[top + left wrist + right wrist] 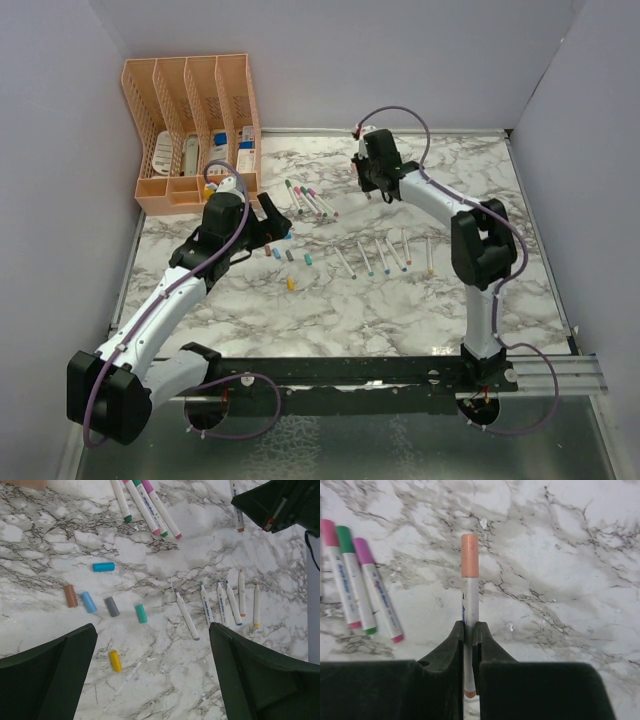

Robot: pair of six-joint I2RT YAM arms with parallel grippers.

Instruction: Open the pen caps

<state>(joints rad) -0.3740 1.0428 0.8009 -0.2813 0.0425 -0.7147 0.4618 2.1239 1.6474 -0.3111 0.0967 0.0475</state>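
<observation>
Right gripper [469, 630] clamped on the barrel of a pen [471, 597], whose peach cap [469, 555] is fitted and projects straight beyond the fingertips, over the marble table [580, 540]. Left gripper [152, 625], fingers spread wide apart, holds nothing and hangs over six loose caps [112, 606]. The uncapped pens [206, 605] lie in a row to their right.

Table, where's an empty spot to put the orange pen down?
Bare marble lies along the near edge, below the yellow cap, and at the far right corner. Crowded: the loose caps, the uncapped pens, the capped pens in the middle.
</observation>
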